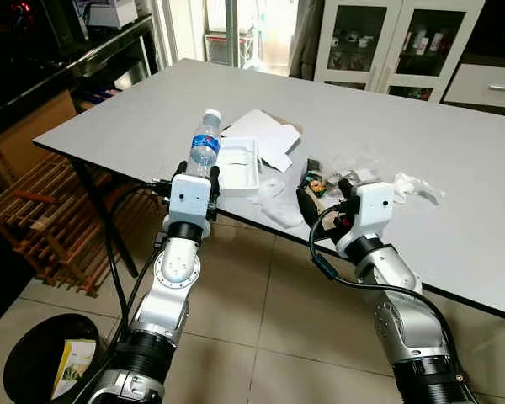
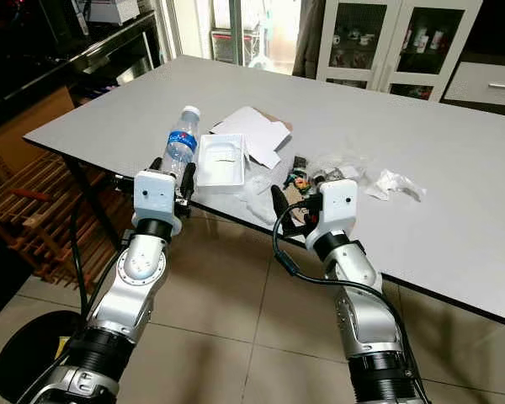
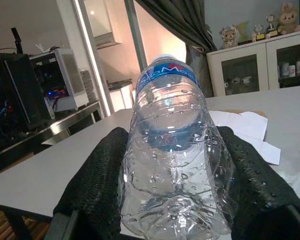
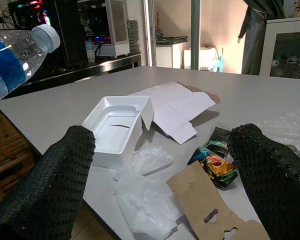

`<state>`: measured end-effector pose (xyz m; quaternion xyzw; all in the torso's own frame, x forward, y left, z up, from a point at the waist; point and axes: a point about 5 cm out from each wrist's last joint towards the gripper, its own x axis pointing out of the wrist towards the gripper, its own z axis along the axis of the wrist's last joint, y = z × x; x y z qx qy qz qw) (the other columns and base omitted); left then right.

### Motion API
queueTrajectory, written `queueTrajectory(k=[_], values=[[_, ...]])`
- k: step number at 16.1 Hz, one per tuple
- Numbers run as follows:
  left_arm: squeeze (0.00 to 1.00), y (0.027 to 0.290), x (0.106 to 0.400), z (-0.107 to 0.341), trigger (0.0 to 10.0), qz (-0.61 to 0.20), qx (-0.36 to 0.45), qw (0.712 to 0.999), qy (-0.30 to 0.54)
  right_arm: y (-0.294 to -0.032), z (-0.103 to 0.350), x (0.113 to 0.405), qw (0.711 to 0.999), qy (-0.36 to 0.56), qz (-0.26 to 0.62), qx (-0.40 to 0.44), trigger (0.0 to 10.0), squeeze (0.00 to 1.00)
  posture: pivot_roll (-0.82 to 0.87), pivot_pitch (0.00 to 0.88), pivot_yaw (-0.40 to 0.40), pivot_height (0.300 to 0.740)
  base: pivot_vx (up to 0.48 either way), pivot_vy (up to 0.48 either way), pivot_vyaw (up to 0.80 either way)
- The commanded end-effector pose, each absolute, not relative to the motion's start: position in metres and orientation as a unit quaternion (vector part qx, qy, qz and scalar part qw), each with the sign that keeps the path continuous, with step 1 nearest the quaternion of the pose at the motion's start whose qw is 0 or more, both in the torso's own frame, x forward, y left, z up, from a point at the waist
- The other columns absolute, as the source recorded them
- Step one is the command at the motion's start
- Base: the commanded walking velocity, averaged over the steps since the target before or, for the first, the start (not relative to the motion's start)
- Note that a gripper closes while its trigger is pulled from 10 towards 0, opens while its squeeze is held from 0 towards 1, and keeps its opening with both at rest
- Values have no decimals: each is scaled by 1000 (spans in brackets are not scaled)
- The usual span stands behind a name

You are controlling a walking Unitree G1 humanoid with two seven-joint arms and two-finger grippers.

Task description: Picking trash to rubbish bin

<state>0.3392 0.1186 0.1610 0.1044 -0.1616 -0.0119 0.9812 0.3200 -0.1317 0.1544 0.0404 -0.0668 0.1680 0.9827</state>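
Left hand (image 1: 199, 172) raised, gripping bottle (image 1: 204, 145); right hand (image 1: 325, 200) spread over wrapper (image 4: 217, 162).

The clear bottle (image 1: 204, 144) wears a blue label and white cap. The tray (image 1: 239, 166) and flattened carton (image 1: 265, 135) are white, the worktop (image 1: 421, 135) pale grey, the textured fingers (image 4: 55, 185) black.

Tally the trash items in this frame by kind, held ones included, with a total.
Plastic bottle, held in the left gripper: 1
White tray: 1
Flattened white carton: 1
Brown card piece: 1
Colourful wrapper: 1
Clear plastic film by the table edge: 1
Clear plastic film by the crumpled paper: 1
Crumpled white paper: 1
Total: 8
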Motion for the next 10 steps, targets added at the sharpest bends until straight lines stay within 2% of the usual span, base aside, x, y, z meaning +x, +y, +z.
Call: queueTrajectory(k=[1, 10], values=[[0, 118, 342, 163, 10000, -11, 106, 981, -163, -131, 157, 322, 983, -71, 168, 36, 10000, 0, -103, 25, 46, 740, 0, 0, 0], [0, 121, 342, 162, 10000, -5, 108, 981, -159, -131, 158, 324, 983, -72, 168, 37, 10000, 0, -97, 35, 42, 740, 0, 0, 0]])
